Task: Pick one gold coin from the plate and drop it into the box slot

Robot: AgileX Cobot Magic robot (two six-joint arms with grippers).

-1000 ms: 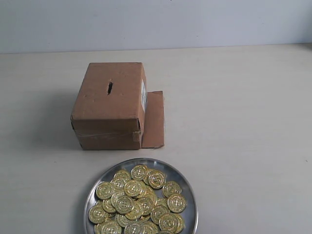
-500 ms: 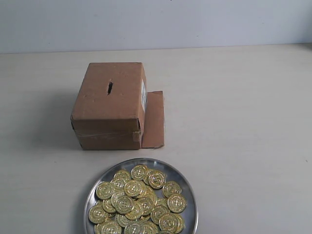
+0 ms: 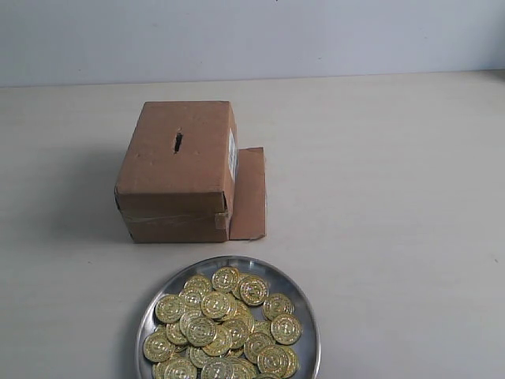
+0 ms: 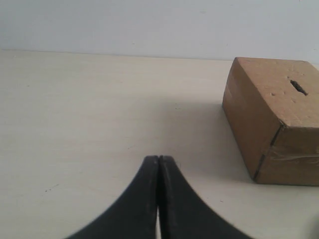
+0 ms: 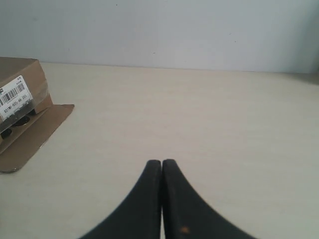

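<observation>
moved since the earlier frames: nothing; box (image 3: 177, 178), plate (image 3: 237, 261) and gold coins (image 3: 225, 328) lie as before. left gripper (image 4: 158, 159): jaws pressed together, empty, facing the box's side. right gripper (image 5: 162, 162): likewise closed, holding nothing. plate: just in front of the box, heaped with coins. slot (image 3: 178, 142): in the box top, unobstructed. step: the pick, not yet begun. next, you likely open one gripper and bring it down on a single coin at the heap's edge.
</observation>
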